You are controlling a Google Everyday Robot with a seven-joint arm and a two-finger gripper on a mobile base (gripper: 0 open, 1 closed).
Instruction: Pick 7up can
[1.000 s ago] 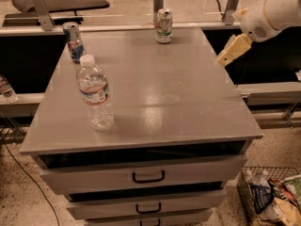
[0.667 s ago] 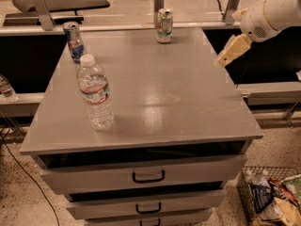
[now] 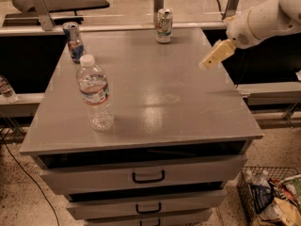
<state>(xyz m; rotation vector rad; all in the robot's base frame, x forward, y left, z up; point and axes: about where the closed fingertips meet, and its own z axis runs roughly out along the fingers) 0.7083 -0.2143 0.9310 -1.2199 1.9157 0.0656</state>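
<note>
Right now your tool [image 3: 211,58] hangs over the right edge of the grey table [image 3: 155,93], toward its far right corner, on a white arm [image 3: 263,20] that comes in from the upper right; you cannot tell whether it is wide or narrow. The 7up can [image 3: 164,26] stands upright at the table's far edge, near the middle, well apart from the tool. A blue, red and silver can [image 3: 74,42] stands by the far left corner, and a clear water bottle [image 3: 95,94] stands upright toward the front left.
</note>
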